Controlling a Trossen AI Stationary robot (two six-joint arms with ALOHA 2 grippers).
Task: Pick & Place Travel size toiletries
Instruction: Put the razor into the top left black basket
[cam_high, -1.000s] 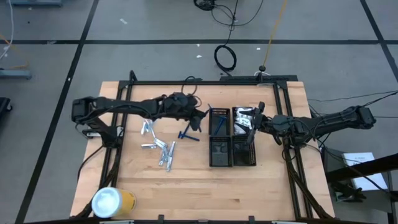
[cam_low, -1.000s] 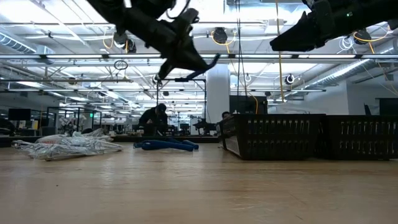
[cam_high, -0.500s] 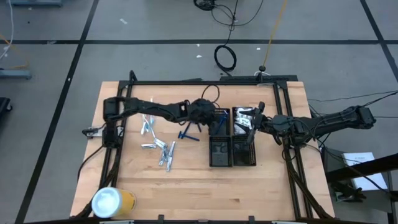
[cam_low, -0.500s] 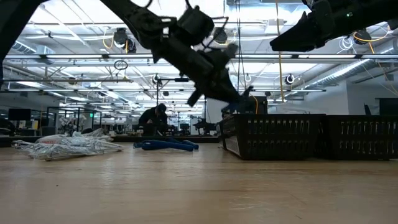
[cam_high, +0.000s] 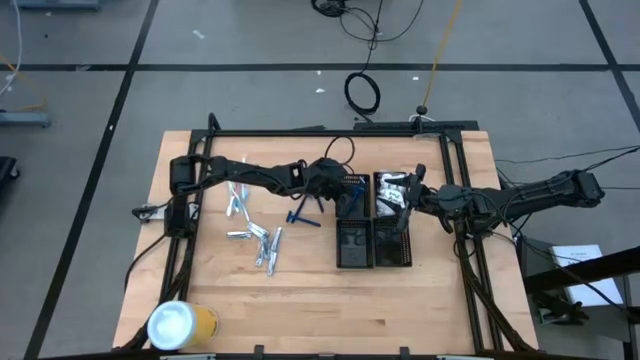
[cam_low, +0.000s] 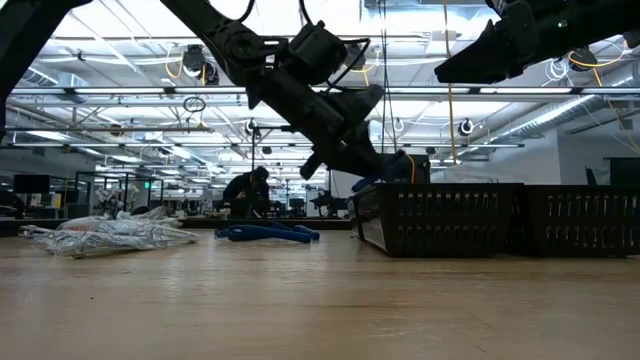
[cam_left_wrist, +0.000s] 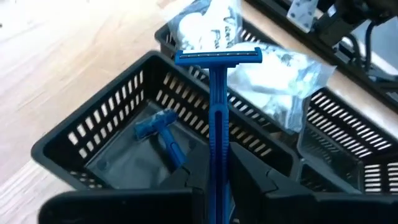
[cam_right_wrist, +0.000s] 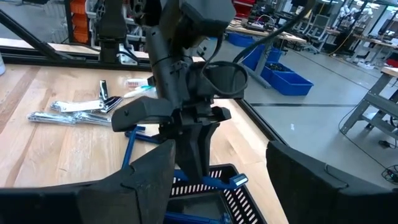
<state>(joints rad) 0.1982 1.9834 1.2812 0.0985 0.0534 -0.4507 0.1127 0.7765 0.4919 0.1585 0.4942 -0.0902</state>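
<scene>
The blue razor I'm carrying lies roughly level between my left fingers, head pointing to the far side, directly over the far-left black tray, where another blue razor already lies on the floor. A second ago I was back over the open wood to the left of the trays, with this razor clamped tight. Since then I've swung my left gripper across to the tray's rim and lowered it there. My fingers have begun to ease apart, though the handle has not yet slipped out, so I'd say I am right at the point of release, and this razor should drop beside the first.

In the tray just right of it sits the crinkly clear-white packet. Out on the wood to the left, at least two more blue razors lie near the trays, and farther left lies the pile of silvery tubes and toothbrushes, all still to fetch.

My right gripper waits over the right-hand trays, fingers wide apart and empty, unmoved over this past second. The yellow cylinder stands at the near-left corner.
</scene>
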